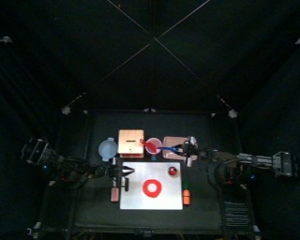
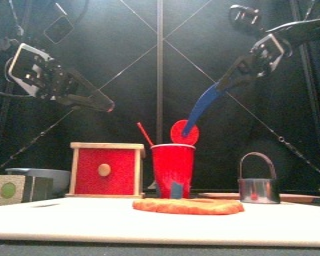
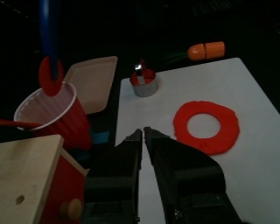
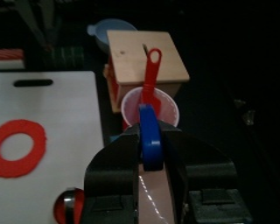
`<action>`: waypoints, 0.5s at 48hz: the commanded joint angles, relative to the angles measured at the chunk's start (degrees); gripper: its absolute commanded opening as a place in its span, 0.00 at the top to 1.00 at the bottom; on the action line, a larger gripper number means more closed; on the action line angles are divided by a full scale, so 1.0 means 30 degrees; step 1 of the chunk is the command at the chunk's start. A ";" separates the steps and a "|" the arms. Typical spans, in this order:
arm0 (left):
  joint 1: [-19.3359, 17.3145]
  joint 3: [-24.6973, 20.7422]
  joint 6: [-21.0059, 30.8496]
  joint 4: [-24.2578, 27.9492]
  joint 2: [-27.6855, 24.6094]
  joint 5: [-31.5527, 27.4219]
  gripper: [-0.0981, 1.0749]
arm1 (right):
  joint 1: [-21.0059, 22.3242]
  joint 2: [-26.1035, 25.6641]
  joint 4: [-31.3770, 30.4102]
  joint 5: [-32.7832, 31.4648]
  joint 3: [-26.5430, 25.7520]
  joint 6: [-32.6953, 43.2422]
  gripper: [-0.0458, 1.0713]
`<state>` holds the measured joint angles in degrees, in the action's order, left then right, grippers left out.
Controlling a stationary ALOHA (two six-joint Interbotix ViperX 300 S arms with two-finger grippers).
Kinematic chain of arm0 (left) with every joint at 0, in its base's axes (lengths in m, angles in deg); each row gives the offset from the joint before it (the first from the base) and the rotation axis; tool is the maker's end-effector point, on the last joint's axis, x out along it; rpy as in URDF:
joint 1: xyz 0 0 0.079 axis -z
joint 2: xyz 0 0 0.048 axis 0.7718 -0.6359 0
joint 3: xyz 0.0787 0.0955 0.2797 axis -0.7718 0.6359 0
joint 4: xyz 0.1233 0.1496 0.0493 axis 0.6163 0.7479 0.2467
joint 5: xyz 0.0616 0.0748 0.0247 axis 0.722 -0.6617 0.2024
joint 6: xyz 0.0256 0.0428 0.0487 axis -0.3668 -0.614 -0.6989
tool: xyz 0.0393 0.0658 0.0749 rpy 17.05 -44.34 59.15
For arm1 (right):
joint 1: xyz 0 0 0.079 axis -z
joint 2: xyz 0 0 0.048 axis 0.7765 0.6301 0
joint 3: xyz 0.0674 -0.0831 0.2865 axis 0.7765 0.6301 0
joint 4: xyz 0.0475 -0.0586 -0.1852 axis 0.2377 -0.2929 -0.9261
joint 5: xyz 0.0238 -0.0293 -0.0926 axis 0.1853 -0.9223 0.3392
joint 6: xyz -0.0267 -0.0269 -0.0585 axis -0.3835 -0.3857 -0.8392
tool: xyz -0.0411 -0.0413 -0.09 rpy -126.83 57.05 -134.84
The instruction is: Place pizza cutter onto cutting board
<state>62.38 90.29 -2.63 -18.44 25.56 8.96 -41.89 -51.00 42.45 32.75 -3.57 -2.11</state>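
- While the right pincer (image 4: 150,175) grips the blue handle of the pizza cutter (image 2: 203,105) between half-closed jaws, the tool hangs slantwise in the upper middle of the front view, its red wheel just above the rim of the red plastic cup (image 2: 172,170).
- In the right wrist view the blue handle runs up between the jaws toward the cup, with a red-handled utensil (image 4: 150,74) standing in it.
- The white cutting board (image 1: 154,184) lies on the surface at lower centre of the top view, well below the cutter, and carries a red ring (image 1: 153,188).
- In the front view, a wooden box with a red front (image 2: 105,169) stands just left of the cup; a small metal cup with a looped handle (image 2: 259,180) stands to the right, and an orange flat piece (image 2: 187,206) lies in front of the red cup.
- A blue bowl (image 1: 109,148) sits left of the wooden box in the top view.
- The left pincer (image 3: 146,138) hovers in the upper left of the front view, holding nothing; how far its jaws are open cannot be told.
- No writing or labels can be read.
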 commanded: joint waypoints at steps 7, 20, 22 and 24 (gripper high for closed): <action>-0.0146 -0.1230 -0.0732 0.0088 0.0146 0.0205 0.43 | -0.0967 0.0410 0.1436 0.1846 0.0791 0.0029 0.52; -0.0059 -0.1553 -0.0586 0.0059 -0.0088 0.0176 0.20 | -0.2578 0.3018 0.2637 0.4248 0.1025 0.0000 0.52; -0.0029 -0.1641 -0.0557 -0.0059 -0.0205 0.0205 0.16 | -0.2754 0.3516 0.2695 0.4570 0.0908 0.0000 0.52; -0.0029 -0.1816 -0.0381 -0.0234 -0.0352 0.0176 0.12 | -0.2900 0.4072 0.2666 0.4775 0.0762 -0.0029 0.52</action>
<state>62.20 86.69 -4.30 -18.62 24.95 9.04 -49.71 -40.89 50.27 45.32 0.38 -2.02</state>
